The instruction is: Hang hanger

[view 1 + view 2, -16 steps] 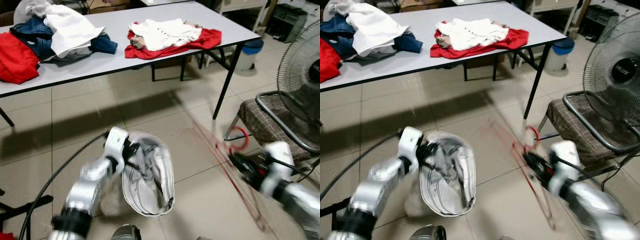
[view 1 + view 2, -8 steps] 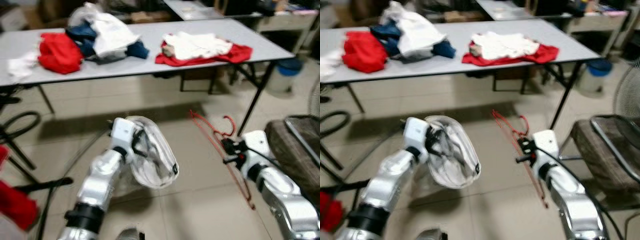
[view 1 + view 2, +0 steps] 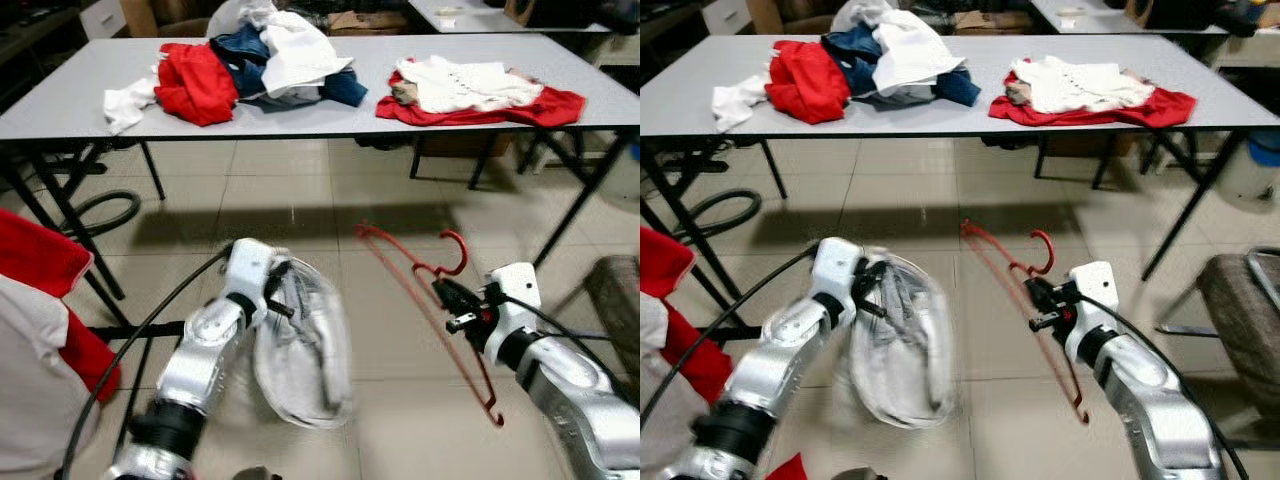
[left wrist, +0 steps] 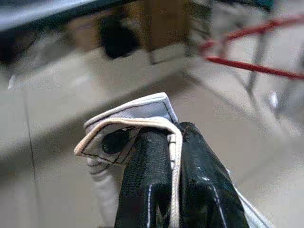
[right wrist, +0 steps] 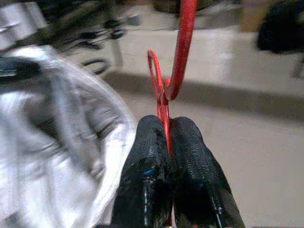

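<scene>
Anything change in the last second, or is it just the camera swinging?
Mostly the camera: the view panned left, so the fan and chair slid out and more of the table came in. The right gripper still clamps the red hanger, carried higher now. The left gripper still holds the white garment.

You won't find any readable text, label, brand, number or sign here: nothing legible on the garments, the table, the floor or the arms, from either eye view or either wrist view.
</scene>
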